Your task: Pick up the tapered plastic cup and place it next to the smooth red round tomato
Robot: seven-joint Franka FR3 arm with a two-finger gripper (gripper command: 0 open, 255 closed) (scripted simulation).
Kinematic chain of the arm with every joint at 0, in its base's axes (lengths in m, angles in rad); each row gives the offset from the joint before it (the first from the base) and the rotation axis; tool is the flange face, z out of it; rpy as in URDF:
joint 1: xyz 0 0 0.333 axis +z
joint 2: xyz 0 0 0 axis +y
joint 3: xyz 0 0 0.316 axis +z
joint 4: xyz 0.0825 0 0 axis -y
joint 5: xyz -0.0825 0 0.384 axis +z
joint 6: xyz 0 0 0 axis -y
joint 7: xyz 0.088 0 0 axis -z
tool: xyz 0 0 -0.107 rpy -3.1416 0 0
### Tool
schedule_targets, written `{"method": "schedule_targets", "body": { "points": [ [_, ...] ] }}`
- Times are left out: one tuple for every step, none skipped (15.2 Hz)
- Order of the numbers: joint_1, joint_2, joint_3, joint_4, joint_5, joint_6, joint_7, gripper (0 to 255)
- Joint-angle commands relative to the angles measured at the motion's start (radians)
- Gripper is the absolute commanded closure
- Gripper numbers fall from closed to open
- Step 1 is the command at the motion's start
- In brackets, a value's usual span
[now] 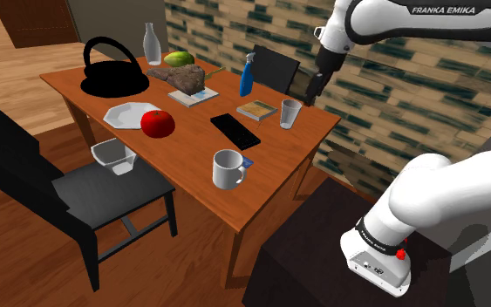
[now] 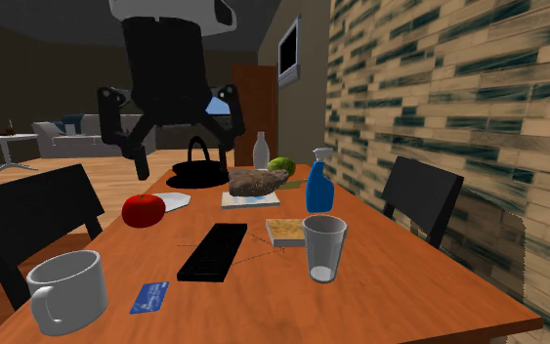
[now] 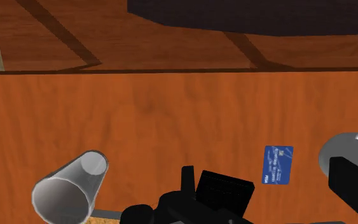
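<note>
One translucent tapered cup (image 1: 290, 113) stands upright near the table's (image 1: 187, 153) corner at the shoulder view's right, close to the edge that runs along the brick wall (image 1: 409, 105). The black gripper (image 1: 309, 96) hangs above it, off to the side away from the wall, its fingers spread apart and clasping nothing. Just beside the cup lies one small book (image 1: 256, 110), then one flat black keyboard (image 1: 235, 131). Toward the near corner stand one white mug (image 1: 228, 168) and, flat beside it, one blue card (image 1: 248, 162). The single red tomato (image 1: 158, 123) sits well apart from the cup, near the opposite long edge, just beside one white plate (image 1: 130, 113). Farther along are one blue spray bottle (image 1: 247, 77), one clear bottle (image 1: 152, 44), one green fruit (image 1: 179, 58) and one black kettle (image 1: 112, 83). One black chair (image 1: 51, 187) stands at the tomato's edge and a second chair (image 1: 274, 65) at the wall-side edge.
</note>
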Motion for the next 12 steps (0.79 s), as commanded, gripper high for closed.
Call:
{"method": "schedule_targets", "body": {
  "points": [
    [-0.011,0.057,-0.022,0.000,-0.018,0.058,-0.023,0],
    [-0.016,0.086,-0.032,0.004,-0.026,0.083,-0.034,0],
    [-0.021,0.117,-0.042,0.009,-0.033,0.109,-0.045,0],
    [-0.025,0.147,-0.053,0.016,-0.040,0.133,-0.055,0],
    [-0.029,0.179,-0.063,0.024,-0.046,0.157,-0.066,0],
    [-0.034,0.211,-0.073,0.033,-0.052,0.181,-0.076,0],
    [-0.038,0.244,-0.083,0.043,-0.057,0.204,-0.087,0],
    [-0.042,0.277,-0.092,0.055,-0.061,0.226,-0.097,0],
    [-0.046,0.311,-0.102,0.068,-0.064,0.248,-0.108,0],
    [-0.049,0.345,-0.111,0.082,-0.067,0.268,-0.119,0],
    [-0.053,0.380,-0.120,0.097,-0.068,0.288,-0.129,0],
    [-0.057,0.415,-0.129,0.114,-0.069,0.307,-0.140,0]
  ]
}}
